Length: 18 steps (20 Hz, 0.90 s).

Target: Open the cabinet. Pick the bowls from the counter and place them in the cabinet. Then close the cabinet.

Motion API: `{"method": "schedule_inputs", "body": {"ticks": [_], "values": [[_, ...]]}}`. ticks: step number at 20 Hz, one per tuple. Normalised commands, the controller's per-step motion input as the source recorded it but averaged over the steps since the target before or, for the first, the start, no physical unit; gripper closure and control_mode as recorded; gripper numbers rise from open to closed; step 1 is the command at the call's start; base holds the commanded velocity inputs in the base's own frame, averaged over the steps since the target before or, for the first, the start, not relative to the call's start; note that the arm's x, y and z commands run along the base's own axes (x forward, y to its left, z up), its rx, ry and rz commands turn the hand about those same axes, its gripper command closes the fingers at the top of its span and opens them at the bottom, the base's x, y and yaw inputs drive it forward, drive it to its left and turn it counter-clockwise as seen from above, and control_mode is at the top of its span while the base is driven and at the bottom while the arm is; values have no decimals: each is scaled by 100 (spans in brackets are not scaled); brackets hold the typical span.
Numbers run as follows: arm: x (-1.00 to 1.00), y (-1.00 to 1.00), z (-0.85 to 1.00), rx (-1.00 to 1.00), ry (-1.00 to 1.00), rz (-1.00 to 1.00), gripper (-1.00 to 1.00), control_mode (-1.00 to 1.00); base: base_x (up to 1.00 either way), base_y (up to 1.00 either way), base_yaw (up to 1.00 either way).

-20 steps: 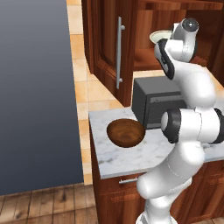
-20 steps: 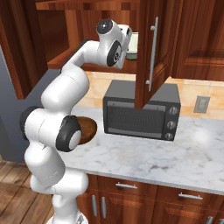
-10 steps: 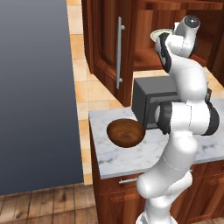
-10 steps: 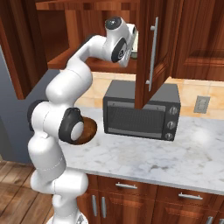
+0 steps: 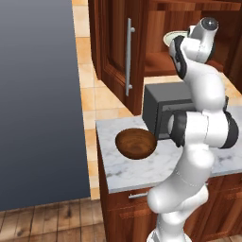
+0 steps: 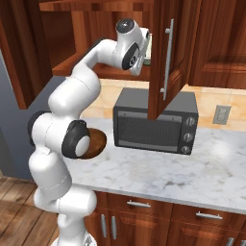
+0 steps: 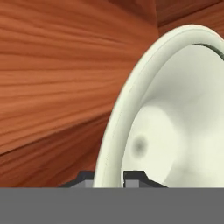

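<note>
Reaching into the open dark reddish-brown wooden wall cabinet (image 6: 96,29), the gripper (image 7: 109,177) pinches the rim of the pale cream-green glossy bowl (image 7: 170,118) between nearly closed fingers. Over the last second the hand has pushed a little deeper over the shelf, so the first bowl looks close to being set down. The hand view shows the rim clamped against wood grain; the left base view shows the dark brown wood-look bowl (image 5: 136,143) waiting on the white-grey veined marble counter (image 5: 142,168), left of the grey microwave (image 6: 156,125).
</note>
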Motion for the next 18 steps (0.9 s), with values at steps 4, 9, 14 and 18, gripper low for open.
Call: {"method": "schedule_inputs", "body": {"ticks": [4,9,14,18], "values": [[-98,2,-28,-2,-1,0,100,-100,0,0,0],[-24,0,-2,0,-4,0,100,-100,0,0,0],[2,0,-31,-1,-1,0,100,-100,0,0,0],[24,0,-8,0,0,0,100,-100,0,0,0]]}}
